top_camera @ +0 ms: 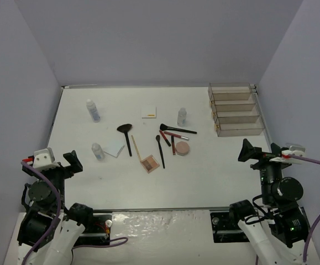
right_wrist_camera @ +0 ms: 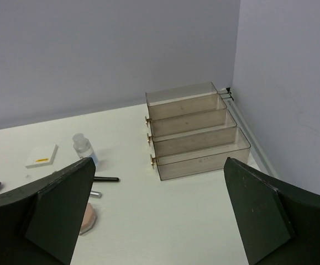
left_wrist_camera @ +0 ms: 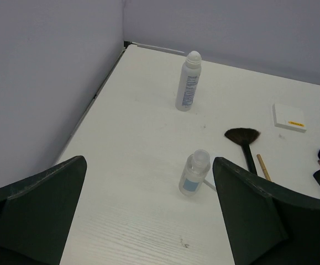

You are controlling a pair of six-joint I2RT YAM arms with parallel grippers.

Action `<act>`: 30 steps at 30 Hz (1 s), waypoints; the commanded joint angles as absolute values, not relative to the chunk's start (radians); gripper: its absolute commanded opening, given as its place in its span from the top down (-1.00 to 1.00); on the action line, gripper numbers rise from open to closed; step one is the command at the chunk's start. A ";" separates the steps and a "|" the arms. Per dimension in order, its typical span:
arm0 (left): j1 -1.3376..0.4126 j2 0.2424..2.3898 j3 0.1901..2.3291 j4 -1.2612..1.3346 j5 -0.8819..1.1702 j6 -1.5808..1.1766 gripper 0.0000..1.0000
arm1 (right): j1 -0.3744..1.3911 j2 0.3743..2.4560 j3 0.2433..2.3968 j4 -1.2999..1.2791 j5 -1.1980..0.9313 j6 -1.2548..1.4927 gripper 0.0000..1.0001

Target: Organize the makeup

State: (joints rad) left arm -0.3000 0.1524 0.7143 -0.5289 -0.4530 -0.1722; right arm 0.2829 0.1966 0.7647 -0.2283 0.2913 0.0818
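Observation:
The makeup lies spread over the middle of the white table point(top_camera: 215, 176). A tall clear bottle point(top_camera: 93, 110) stands far left, a small one point(top_camera: 98, 150) nearer, and a third point(top_camera: 182, 116) mid-right. A black fan brush point(top_camera: 126, 132), tan pencil point(top_camera: 136, 147), brown palette point(top_camera: 150, 163), thin black brush point(top_camera: 160, 149), red pencils point(top_camera: 173, 144) and pink compact point(top_camera: 182, 148) lie in the centre. One white pad point(top_camera: 148, 112) lies at the back, another point(top_camera: 114, 149) by the small bottle. My left gripper point(top_camera: 66, 163) is open and empty, short of the small bottle point(left_wrist_camera: 194, 173). My right gripper point(top_camera: 251, 152) is open and empty.
The clear tiered organizer point(top_camera: 237, 109) stands at the far right against the wall, its trays empty; it also shows in the right wrist view point(right_wrist_camera: 195, 130). Grey walls enclose the table on the left, back and right.

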 commanded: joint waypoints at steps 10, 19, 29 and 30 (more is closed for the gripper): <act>-0.296 0.313 0.801 -0.540 -0.437 -0.221 -0.94 | 0.287 0.521 0.953 -0.114 0.250 0.191 -1.00; -0.285 0.204 0.758 -0.511 -0.432 -0.218 -0.94 | 0.288 0.910 0.991 0.109 0.099 0.207 -1.00; -0.285 0.216 0.750 -0.509 -0.411 -0.215 -0.94 | 0.291 1.138 0.884 0.352 0.092 0.181 -1.00; -0.285 0.225 0.752 -0.511 -0.405 -0.213 -0.94 | 0.293 1.186 0.850 0.433 0.095 0.199 -1.00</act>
State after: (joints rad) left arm -0.2924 0.1733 0.7418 -0.5705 -0.4271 -0.2111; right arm 0.2840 1.1374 0.8918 0.1600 0.0784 0.1799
